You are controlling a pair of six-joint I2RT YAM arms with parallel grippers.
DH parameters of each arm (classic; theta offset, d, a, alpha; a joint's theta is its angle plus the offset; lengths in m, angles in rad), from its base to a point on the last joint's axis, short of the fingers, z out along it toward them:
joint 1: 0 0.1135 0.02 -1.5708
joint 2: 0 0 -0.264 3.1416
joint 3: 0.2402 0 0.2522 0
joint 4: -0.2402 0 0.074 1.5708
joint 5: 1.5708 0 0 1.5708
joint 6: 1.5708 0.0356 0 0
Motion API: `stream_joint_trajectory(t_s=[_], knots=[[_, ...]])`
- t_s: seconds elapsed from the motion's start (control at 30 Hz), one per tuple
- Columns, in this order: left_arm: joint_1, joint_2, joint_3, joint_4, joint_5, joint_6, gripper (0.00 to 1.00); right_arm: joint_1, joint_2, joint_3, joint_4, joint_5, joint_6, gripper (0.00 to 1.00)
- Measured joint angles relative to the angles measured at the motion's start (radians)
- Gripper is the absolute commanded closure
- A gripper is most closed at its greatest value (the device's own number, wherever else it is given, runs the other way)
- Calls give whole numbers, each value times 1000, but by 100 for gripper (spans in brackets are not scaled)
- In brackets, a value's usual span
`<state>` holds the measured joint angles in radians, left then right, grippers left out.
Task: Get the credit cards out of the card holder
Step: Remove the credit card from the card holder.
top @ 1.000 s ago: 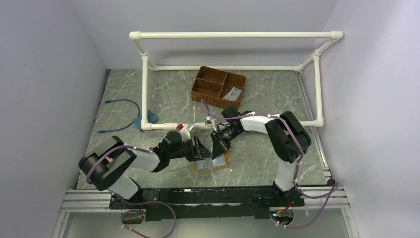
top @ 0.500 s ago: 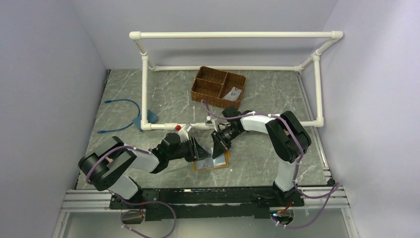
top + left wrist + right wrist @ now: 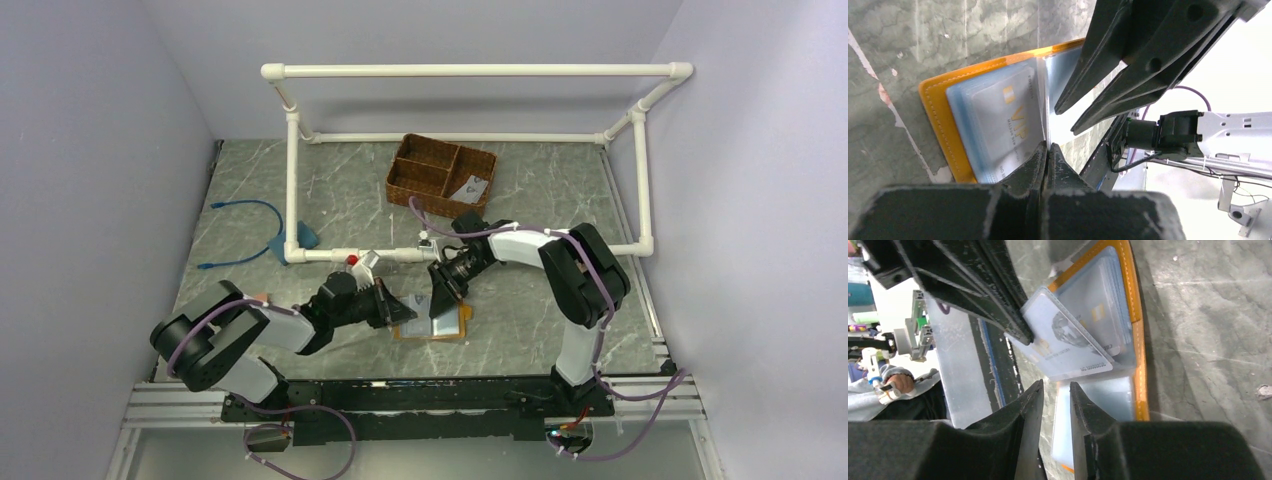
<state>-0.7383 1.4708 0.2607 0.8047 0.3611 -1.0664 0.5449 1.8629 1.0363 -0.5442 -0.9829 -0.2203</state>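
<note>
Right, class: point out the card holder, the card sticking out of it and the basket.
Card holder (image 3: 937,117): left wrist view, orange border.
Credit card (image 3: 1068,347): right wrist view, printed face.
Basket (image 3: 430,203): top view, near wall.

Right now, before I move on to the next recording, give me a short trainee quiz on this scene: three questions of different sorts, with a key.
1. True or false: the orange card holder lies open on the table.
2. The loose card in the wicker basket lies in: A) the right compartment, B) the near left compartment, C) the far left compartment.
3. Which gripper is pinching the card that sticks out of the holder?

Key
1. True.
2. A.
3. The left gripper, shut on the card's corner. The right gripper is open beside it.
</note>
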Motion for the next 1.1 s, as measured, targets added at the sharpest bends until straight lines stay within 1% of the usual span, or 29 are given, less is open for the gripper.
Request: stream_joint_trajectory(t_s=[0.13, 0.3, 0.47, 0.67, 0.87, 1.1], knots=[[3, -5, -32, 71, 19, 12, 100, -24, -36, 3, -14, -60, -16, 64], [4, -86, -44, 107, 27, 46, 100, -56, -105, 3, -11, -126, -16, 63], [4, -218, -50, 68, 6, 87, 100, -60, -109, 3, -11, -161, -10, 62], [5, -351, -79, 8, -42, 112, 100, -65, -111, 2, -10, -180, 3, 56], [6, -360, -82, 10, -45, 111, 100, -71, -111, -1, -8, -238, 3, 54], [6, -307, -82, 74, -40, 100, 100, -71, -127, -8, 2, -313, 8, 54]])
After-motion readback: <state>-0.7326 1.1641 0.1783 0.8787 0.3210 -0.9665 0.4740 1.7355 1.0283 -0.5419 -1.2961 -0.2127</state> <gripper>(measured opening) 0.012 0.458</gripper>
